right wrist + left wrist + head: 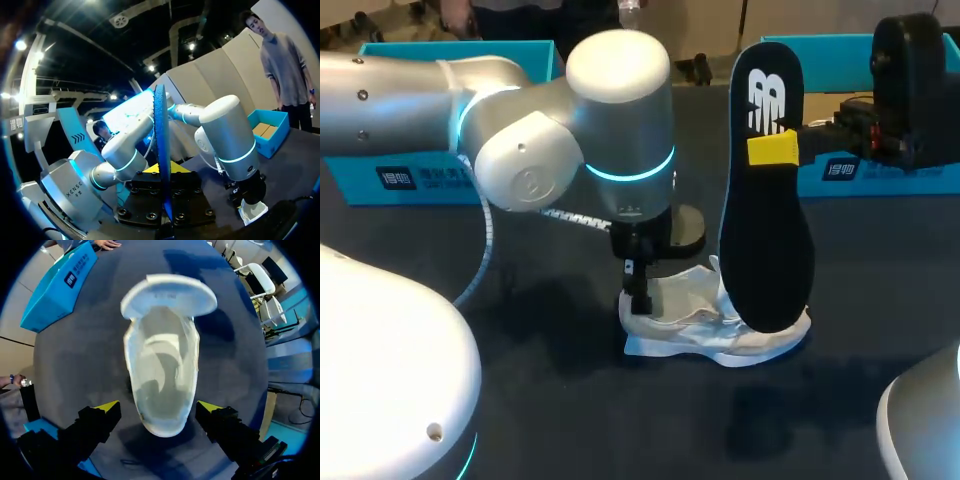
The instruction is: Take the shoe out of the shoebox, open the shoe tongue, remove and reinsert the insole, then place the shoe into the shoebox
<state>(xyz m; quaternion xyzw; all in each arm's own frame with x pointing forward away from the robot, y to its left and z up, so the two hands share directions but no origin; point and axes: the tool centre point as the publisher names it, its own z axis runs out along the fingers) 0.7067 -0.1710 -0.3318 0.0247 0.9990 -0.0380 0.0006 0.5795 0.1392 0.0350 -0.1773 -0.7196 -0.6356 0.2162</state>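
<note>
Only one white shoe [720,335] and one black insole [765,230]

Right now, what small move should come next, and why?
Probably move the open left pincer off the heel toward the tongue, so the black insole the right pincer holds upright, lower end by the white shoe, can then go into the opening. The shoe looks empty inside, and the open left pincer straddles its heel.

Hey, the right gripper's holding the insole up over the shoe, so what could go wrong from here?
The right gripper pinches the insole only near its upper end, so the long free end may bend or miss the opening of the shoe. The left gripper stands open around the shoe, not clamping it, so a push from the insole could slide it.
</note>
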